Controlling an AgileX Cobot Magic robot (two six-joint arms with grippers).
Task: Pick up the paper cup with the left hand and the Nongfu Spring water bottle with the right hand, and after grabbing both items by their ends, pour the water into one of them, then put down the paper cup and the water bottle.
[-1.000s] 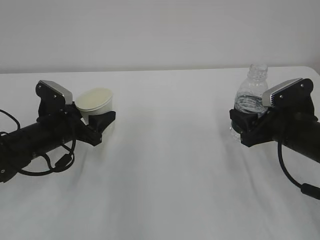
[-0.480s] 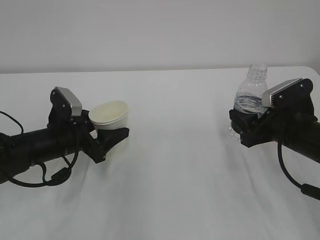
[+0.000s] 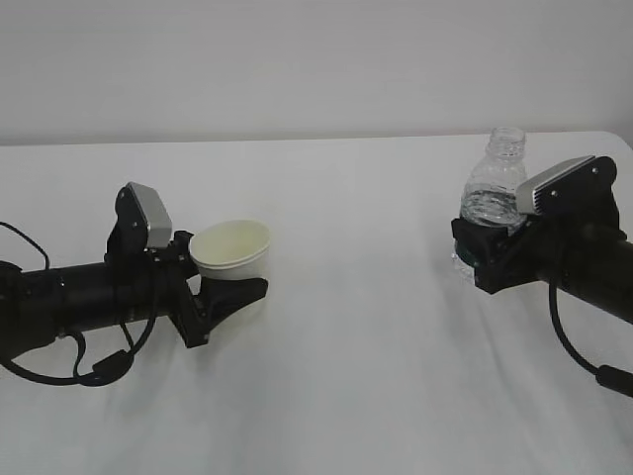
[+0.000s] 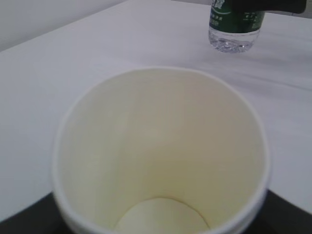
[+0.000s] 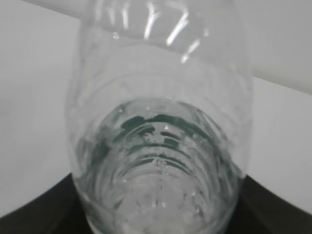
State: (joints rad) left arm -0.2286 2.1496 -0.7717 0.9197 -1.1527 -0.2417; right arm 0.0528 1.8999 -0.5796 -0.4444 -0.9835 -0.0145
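Observation:
My left gripper (image 3: pixel 230 280) is shut on the paper cup (image 3: pixel 232 248) and holds it upright by its lower part, left of the middle of the table. In the left wrist view the cup (image 4: pixel 161 146) fills the frame; its cream inside and bottom look dry. Dark fingers (image 4: pixel 287 217) show at the lower corners. My right gripper (image 3: pixel 482 259) is shut on the Nongfu Spring water bottle (image 3: pixel 494 190), upright and capless, at the right. Water (image 5: pixel 161 195) sits in the bottle's lower part (image 5: pixel 161 122), and black fingers (image 5: pixel 275 209) flank it. The bottle's green label (image 4: pixel 235 19) shows far off in the left wrist view.
The white table (image 3: pixel 356 376) runs back to a pale wall (image 3: pixel 316 59). Black cables (image 3: pixel 94 366) hang from the left arm and another (image 3: pixel 574 356) from the right arm. Nothing else stands on the table between the two grippers.
The left arm has carried the paper cup to the right, toward the middle of the table and nearer the camera. The right gripper and bottle have barely shifted.

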